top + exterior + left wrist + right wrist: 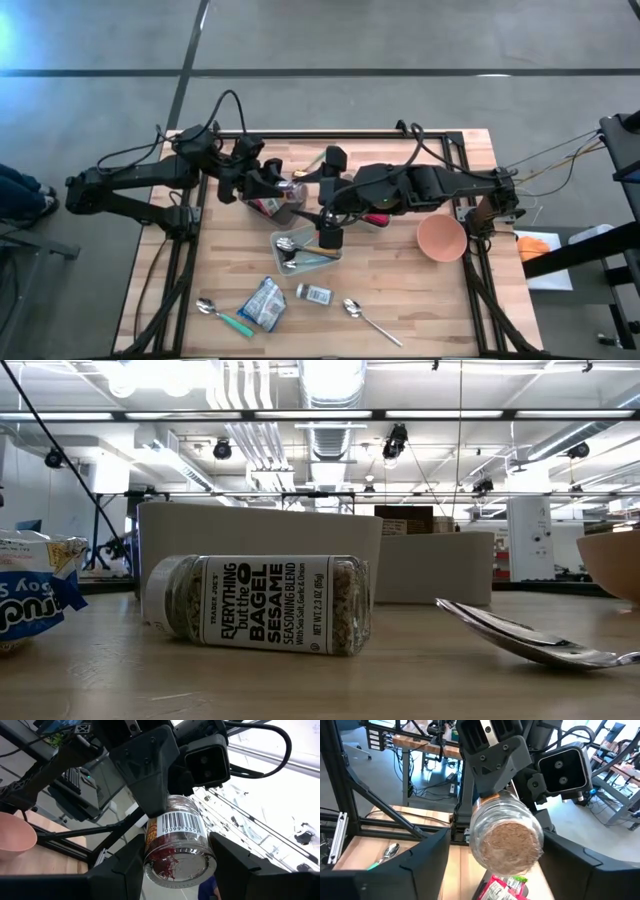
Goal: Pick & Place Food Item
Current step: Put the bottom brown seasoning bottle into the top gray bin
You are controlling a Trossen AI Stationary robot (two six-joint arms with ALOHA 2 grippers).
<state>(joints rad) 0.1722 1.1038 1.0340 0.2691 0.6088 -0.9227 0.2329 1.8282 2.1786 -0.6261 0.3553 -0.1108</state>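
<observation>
A small glass jar (175, 845) with a barcode label, red strands inside and a brown lid end (507, 842) hangs above the middle of the table (400, 290), between the two arms. My left gripper (175, 857) reaches in from the table's left and is shut on the jar (289, 190). My right gripper (497, 847) reaches in from the right and is open. Its fingers (422, 865) stand on either side of the lid end, with a gap showing beside the jar. My left gripper pinches the jar's glass body near its clear bottom end (150, 862) between its two fingers (122, 867). The fingers come roughly level from the table's left and lie along the jar. The jar lies about level, lifted clear of the table.
Below the arms sits a clear tray (305, 250) holding spoons, with a red packet (500, 887) nearby. A pink bowl (441, 238) stands at the right. Near the front edge lie a seasoning bottle (260, 603), a blue-white pouch (262, 303) and two spoons (365, 318).
</observation>
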